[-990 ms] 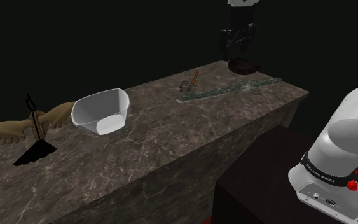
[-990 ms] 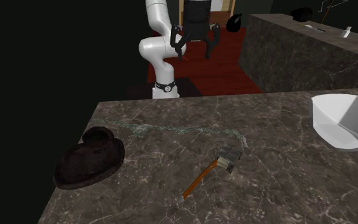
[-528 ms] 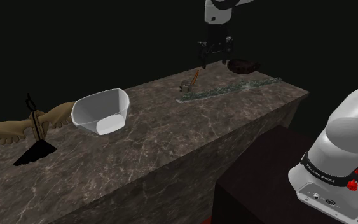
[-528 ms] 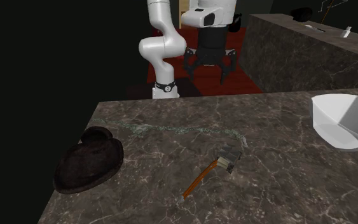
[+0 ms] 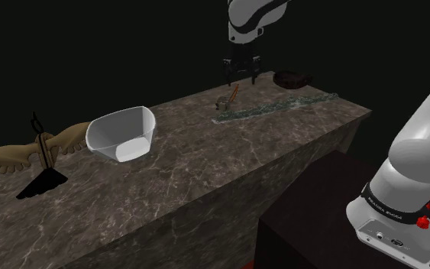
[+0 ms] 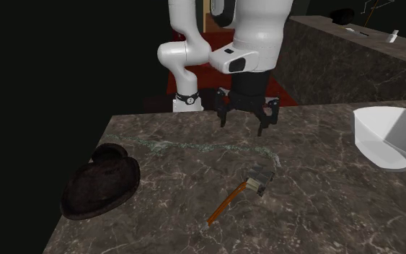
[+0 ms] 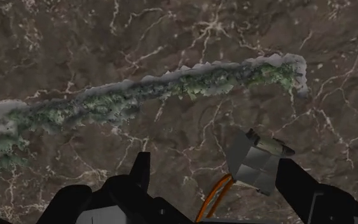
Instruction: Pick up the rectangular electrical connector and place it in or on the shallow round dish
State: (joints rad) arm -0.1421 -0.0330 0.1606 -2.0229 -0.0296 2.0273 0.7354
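**While the claw hangs open, the connector lies untouched on the counter**

Seen from the wrist, the gripper has its two fingers spread wide, with nothing clasped between them. The grey rectangular connector lies close by one finger with its orange lead running back under the hand. A mottled green strip crosses the marble beyond.

The second exterior view adds what the wrist camera misses. There the gripper hovers over the strip, apart from the connector. The dark shallow round dish sits well off toward that view's left, and a white bowl is at its right edge. In the shoulder view the gripper is above the connector, with the dish at the counter's far end.

Half a second earlier the claw hung higher and short of the counter's edge. It has since come down over the marble. Connector and dish have not moved.
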